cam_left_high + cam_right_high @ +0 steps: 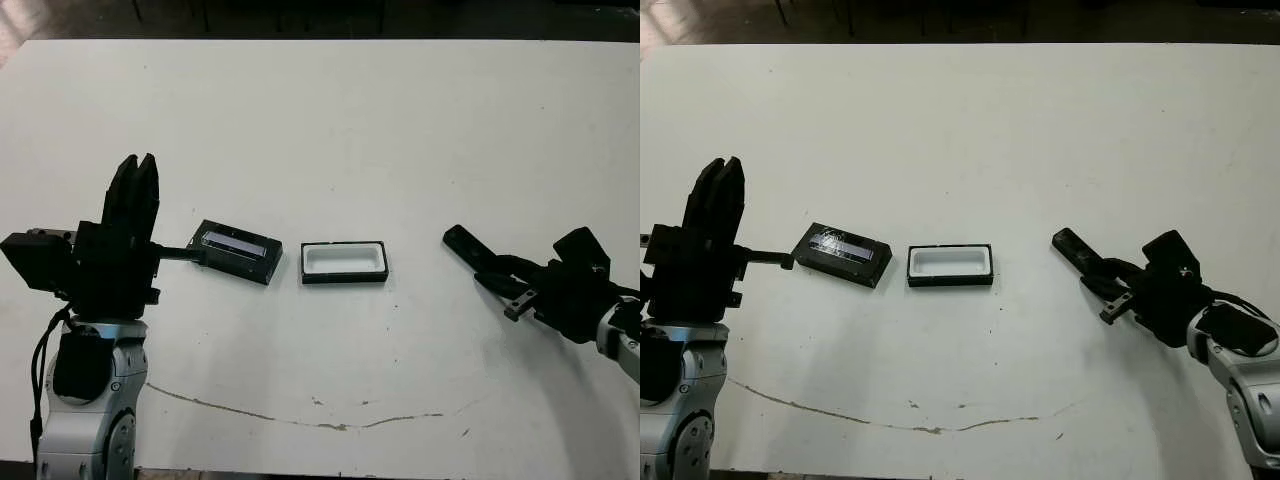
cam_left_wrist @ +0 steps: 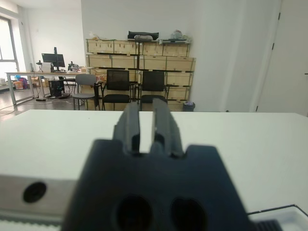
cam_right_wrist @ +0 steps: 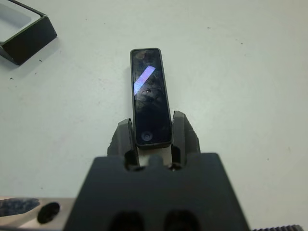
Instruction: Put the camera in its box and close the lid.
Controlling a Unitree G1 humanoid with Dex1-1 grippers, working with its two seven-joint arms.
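The camera (image 3: pixel 150 96), a slim black bar with a bluish glint, lies right of centre on the white table. My right gripper (image 1: pixel 497 272) is shut on its near end, one finger on each long side. The box (image 1: pixel 344 262), black outside and white inside, sits open at the table's middle, left of the camera. Just left of the box rests the lid (image 1: pixel 237 250), black with a silvery strip on top. At the far left my left gripper (image 1: pixel 136 168) is held up above the table, fingers pointing forward, shut on nothing, to the left of the lid.
A thin brown scratch line (image 1: pixel 300 420) runs along the table near the front edge. The table's far edge (image 1: pixel 320 40) meets a dark floor. Beyond the table the left wrist view shows chairs (image 2: pixel 115 86) and wooden shelves.
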